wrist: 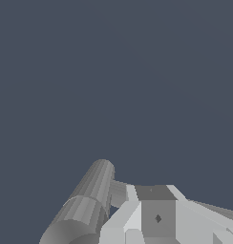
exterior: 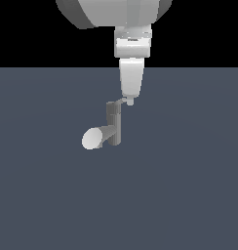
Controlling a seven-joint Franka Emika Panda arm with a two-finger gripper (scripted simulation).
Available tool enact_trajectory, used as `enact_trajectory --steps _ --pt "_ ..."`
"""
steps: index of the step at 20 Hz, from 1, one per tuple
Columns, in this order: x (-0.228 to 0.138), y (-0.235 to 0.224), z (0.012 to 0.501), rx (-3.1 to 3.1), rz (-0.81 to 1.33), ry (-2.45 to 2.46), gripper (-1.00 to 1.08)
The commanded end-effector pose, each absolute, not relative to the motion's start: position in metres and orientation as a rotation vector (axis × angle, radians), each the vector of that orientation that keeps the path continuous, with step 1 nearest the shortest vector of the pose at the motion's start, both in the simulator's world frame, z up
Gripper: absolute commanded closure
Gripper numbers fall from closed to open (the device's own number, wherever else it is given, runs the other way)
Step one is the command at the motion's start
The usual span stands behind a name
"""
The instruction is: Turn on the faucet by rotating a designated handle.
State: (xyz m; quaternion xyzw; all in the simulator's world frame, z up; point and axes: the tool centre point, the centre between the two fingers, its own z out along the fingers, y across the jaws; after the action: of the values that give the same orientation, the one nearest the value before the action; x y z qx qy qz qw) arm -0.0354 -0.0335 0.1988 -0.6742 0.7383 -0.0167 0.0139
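Observation:
The grey faucet [exterior: 113,123] stands upright on the dark floor, and its thick spout [exterior: 94,138] ends in a pale oval face towards the exterior view's left. The thin handle [exterior: 122,101] sticks out from the top cap towards the exterior view's right. My gripper [exterior: 130,101] hangs straight down with its fingertips at the handle's outer end, touching or nearly touching it. No gap shows between the fingers. In the wrist view the faucet's cylinder [wrist: 90,198] lies beside my fingers [wrist: 158,217], and the handle bar [wrist: 119,193] runs behind them.
A flat dark blue-grey floor [exterior: 189,195] spreads all round the faucet. The large white arm [exterior: 133,44] rises above the gripper. No other object shows.

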Motion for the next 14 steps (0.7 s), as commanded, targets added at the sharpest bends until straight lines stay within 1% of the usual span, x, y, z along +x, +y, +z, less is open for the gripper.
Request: enact_trajectory --steps 1,3,4,14 --pt "-0.055 -0.018 0.182 -2.134 -0.002 2.304 1.08" --pt "-0.059 -0.016 0.182 -2.134 0.0 2.305 1.08" --pt "-0.046 -0.027 0.197 -2.101 -0.044 2.304 1.08" --pt "-0.055 0.037 0.185 -2.127 -0.011 2.305 1.08"
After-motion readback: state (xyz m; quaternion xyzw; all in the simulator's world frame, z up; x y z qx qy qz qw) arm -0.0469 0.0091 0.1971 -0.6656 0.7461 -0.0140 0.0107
